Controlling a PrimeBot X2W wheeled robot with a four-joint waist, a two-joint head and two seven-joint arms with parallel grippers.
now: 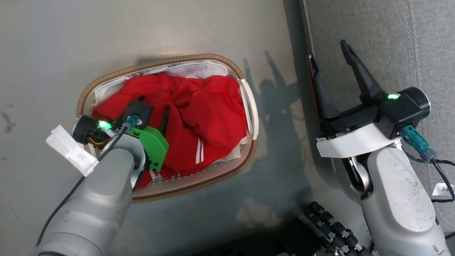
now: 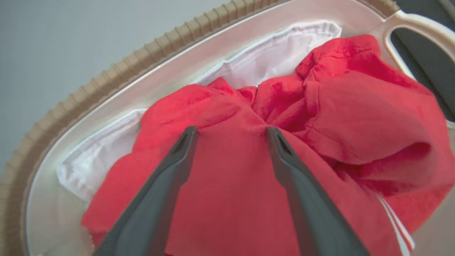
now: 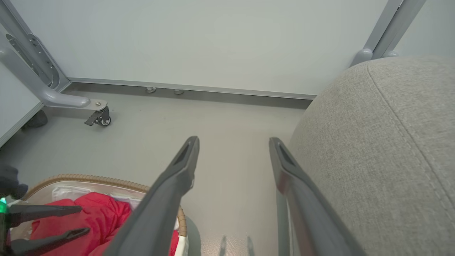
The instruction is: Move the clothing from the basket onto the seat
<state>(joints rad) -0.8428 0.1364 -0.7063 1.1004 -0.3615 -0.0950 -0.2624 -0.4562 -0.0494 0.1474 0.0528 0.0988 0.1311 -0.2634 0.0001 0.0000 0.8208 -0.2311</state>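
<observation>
Head view, clothing [image 1: 209, 110]: all of it lies heaped in the basket [image 1: 213, 57], none on the seat [image 1: 373, 35]; you likely have the whole transfer ahead
Head view, basket: one, on the floor [image 1: 71, 42] just beside the seat's edge, probably placed so for a short carry
Head view, left gripper [image 1: 154, 102]: you have it poised over the middle of the red heap, presumably to take a fold
Head view, right gripper [image 1: 327, 49]: jaws spread wide and empty, over the seat's edge and well apart from the basket, seemingly kept out of the way
Left wrist view, left gripper [image 2: 231, 129]: fingers spread wide with nothing between them; the tips sit at the fabric, though you cannot tell whether they touch it
Left wrist view, counts: one white liner [image 2: 284, 53] under the red cloth; two thin white stripes at the lower right; the garment count cannot be told from the bundle
Right wrist view, right gripper [image 3: 233, 139]: two fingers, parted wide over bare floor, with the seat just beside one finger
Right wrist view, counts: one seat, one basket at the lower left, and the other arm's two fingers above the red cloth
</observation>
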